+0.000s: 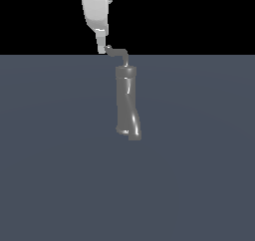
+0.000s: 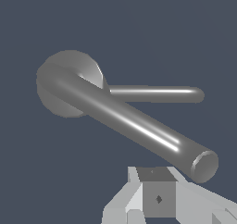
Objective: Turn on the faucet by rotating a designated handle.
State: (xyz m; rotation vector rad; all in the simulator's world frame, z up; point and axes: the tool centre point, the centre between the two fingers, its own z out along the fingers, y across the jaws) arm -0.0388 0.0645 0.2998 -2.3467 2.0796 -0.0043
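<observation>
The faucet [image 1: 127, 103] is a tall, glossy dark grey twisted cylinder standing upright on the flat grey floor. The handle [image 1: 119, 53], a thin bent rod, sits on its top and reaches towards the exterior view's left. My white gripper [image 1: 103, 48] comes down from above, and its tip touches the handle's hooked end. In the wrist view the handle [image 2: 139, 126] runs as a shiny bar from the faucet's round top [image 2: 65, 75] to just beside my gripper [image 2: 157, 196]. The jaws look shut with nothing between them. A thinner grey rod [image 2: 157, 94] shows behind the bar.
The grey floor [image 1: 55, 175] stretches around the faucet on all sides. Nothing else stands on it. The background above the floor's far edge is black.
</observation>
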